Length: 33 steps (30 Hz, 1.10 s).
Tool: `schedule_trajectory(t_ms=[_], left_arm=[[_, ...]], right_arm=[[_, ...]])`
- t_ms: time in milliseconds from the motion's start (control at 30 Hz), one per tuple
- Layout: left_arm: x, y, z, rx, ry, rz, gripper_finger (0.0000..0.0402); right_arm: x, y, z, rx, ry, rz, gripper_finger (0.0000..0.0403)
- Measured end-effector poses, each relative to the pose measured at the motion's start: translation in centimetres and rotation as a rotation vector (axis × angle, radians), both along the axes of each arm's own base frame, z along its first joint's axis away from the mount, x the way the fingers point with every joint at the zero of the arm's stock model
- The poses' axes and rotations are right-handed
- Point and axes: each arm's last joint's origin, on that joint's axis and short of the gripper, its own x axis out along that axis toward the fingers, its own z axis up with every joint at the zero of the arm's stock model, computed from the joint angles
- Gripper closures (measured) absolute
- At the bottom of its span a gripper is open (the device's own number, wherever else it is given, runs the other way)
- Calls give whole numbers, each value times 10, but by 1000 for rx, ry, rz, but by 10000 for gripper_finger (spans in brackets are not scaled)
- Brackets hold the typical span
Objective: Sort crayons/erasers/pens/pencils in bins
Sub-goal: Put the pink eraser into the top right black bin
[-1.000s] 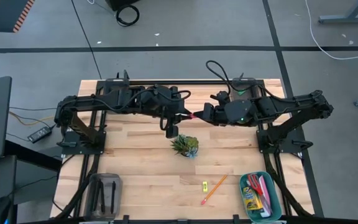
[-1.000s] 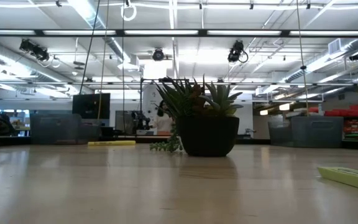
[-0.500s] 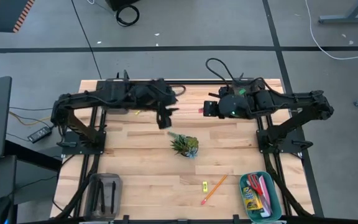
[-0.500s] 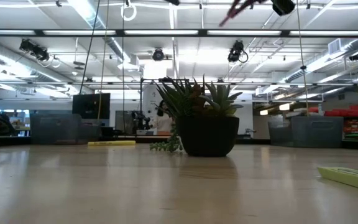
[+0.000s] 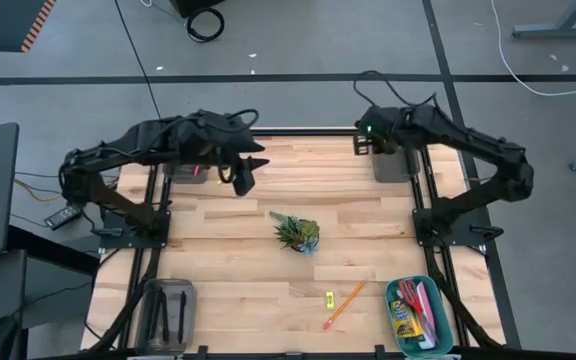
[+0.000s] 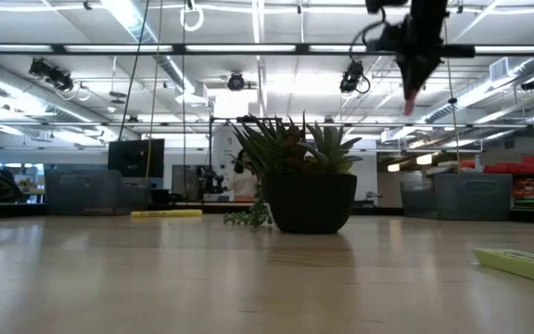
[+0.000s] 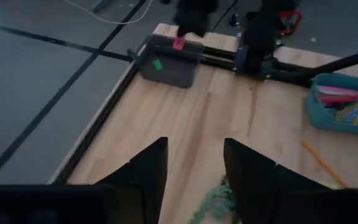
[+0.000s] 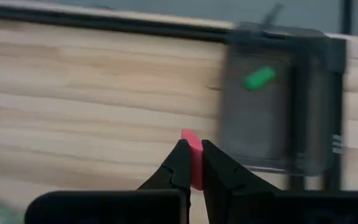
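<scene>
We see a gripper (image 6: pixel 410 91) hanging high, pinching a pink eraser (image 6: pixel 408 102). Below, a potted plant (image 6: pixel 302 176) stands on the table (image 6: pixel 202 278).

No legible text or labels.

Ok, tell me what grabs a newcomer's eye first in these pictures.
The right gripper pinches a pink eraser beside a dark grey bin at the table's far right corner, where a green eraser already lies. Mid-table stands a spiky potted plant, while the left gripper hangs open over the far left.
</scene>
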Motion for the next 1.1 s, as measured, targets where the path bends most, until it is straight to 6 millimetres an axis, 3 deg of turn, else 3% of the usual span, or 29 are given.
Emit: schedule_trajectory(t_ms=[167, 300, 533, 733, 1100], left_arm=[[-2, -10, 2, -50, -23, -6, 246], [-1, -20, 2, -88, -34, -18, 251], [0, -31, 1, -116, -41, -23, 260], [0, -32, 1, -124, -46, -8, 268], [0, -32, 1, -149, -57, 10, 266]], right_arm=[[-22, -31, -20, 90, 91, -26, 380], [-37, -45, -36, 140, 164, -69, 371], [-49, -51, -61, 221, 212, -104, 354], [-47, -52, -65, 213, 215, -65, 360], [-49, -51, -65, 213, 252, -33, 246]])
